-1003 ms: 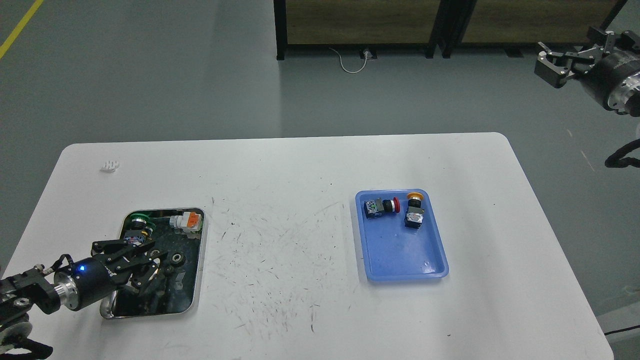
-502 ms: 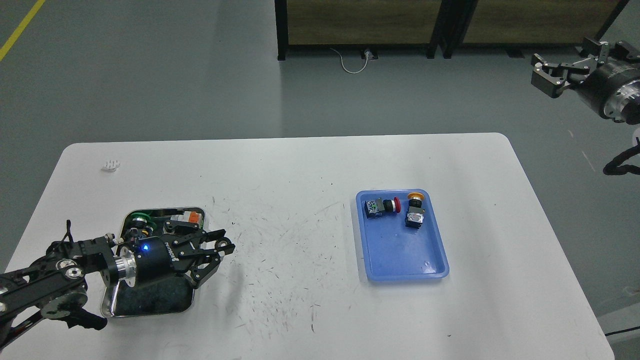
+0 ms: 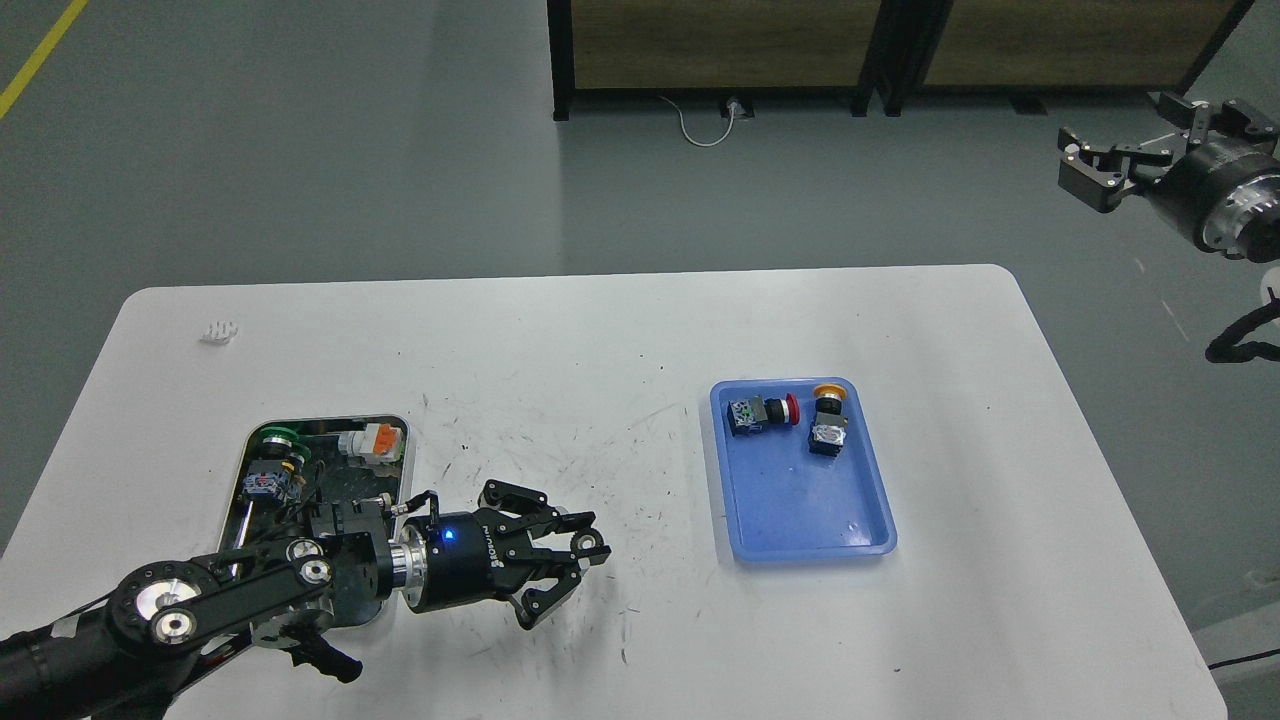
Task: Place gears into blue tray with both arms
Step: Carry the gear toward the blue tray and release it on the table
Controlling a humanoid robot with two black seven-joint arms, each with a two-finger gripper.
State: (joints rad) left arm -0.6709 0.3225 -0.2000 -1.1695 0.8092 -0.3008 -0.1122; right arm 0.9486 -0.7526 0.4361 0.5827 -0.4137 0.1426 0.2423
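Note:
My left gripper (image 3: 580, 558) hovers low over the white table, between the steel tray and the blue tray (image 3: 800, 505). Its fingertips are closed around a small dark round piece with a pale centre, which looks like a gear (image 3: 592, 543). No other gear shows; my left arm covers the steel tray's near part. The blue tray lies right of centre and holds two push-button switches at its far end. My right gripper (image 3: 1090, 172) hangs high beyond the table's far right corner, open and empty.
The steel tray (image 3: 407, 455) at the left holds a green-capped part (image 3: 275, 437) and an orange-and-white switch (image 3: 375, 440). In the blue tray lie a red-capped switch (image 3: 765, 412) and a yellow-capped switch (image 3: 828, 425). A small white piece (image 3: 220, 331) lies far left.
My left gripper has left the steel tray and travelled right over the table toward the blue tray, with the small round piece at its tips. The right gripper drifted slightly left.

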